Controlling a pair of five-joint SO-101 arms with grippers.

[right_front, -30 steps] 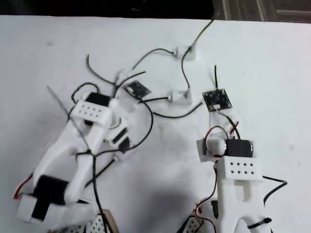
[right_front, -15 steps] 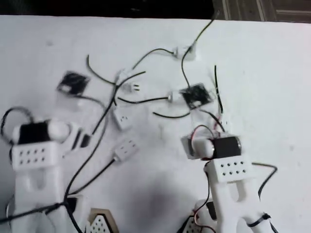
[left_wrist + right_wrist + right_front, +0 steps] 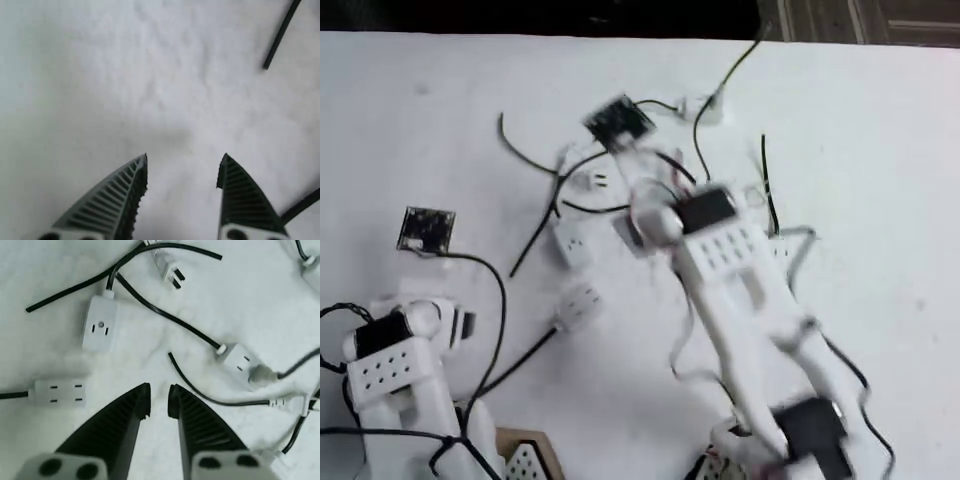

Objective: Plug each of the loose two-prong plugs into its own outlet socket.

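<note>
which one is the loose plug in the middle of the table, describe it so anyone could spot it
On the white table, find the black cables ahead of the right gripper. The plug is the small white piece just beyond the three-hole socket block. Its neighbours show slots; it ends in two bare prongs.

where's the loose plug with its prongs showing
In the high view the plug lies on the table, just left of the right arm and just beyond an outlet.
</note>
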